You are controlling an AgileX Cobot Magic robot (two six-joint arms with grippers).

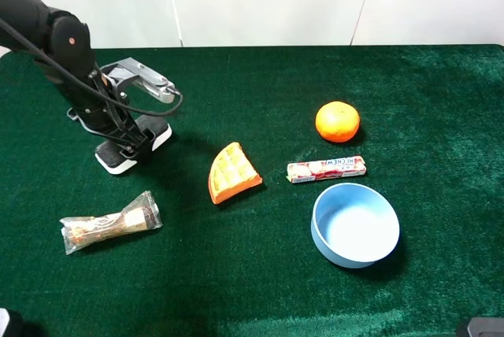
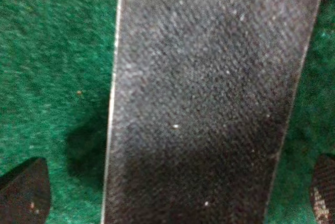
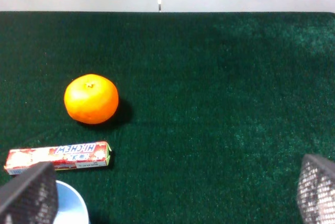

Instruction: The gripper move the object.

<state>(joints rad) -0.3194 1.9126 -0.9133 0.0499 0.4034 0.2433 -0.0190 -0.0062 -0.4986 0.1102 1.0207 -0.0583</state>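
The board eraser point(image 1: 115, 161) lies on the green cloth at the left, its white base showing under the arm. In the left wrist view its black felt top point(image 2: 209, 98) fills most of the picture. My left gripper point(image 1: 131, 142) is low over the eraser and open point(image 2: 172, 195); one fingertip point(image 2: 23, 192) shows on each side of the eraser, apart from its edges. My right gripper point(image 3: 172, 195) is open and empty, with its fingertips point(image 3: 29, 195) above the cloth near the blue bowl.
A clear-wrapped brown snack bar point(image 1: 110, 223) lies in front of the eraser. An orange waffle piece point(image 1: 232, 173) is mid-table. A tangerine point(image 1: 337, 121), a red-and-white candy roll point(image 1: 326, 168) and a blue bowl point(image 1: 316, 227) are on the right.
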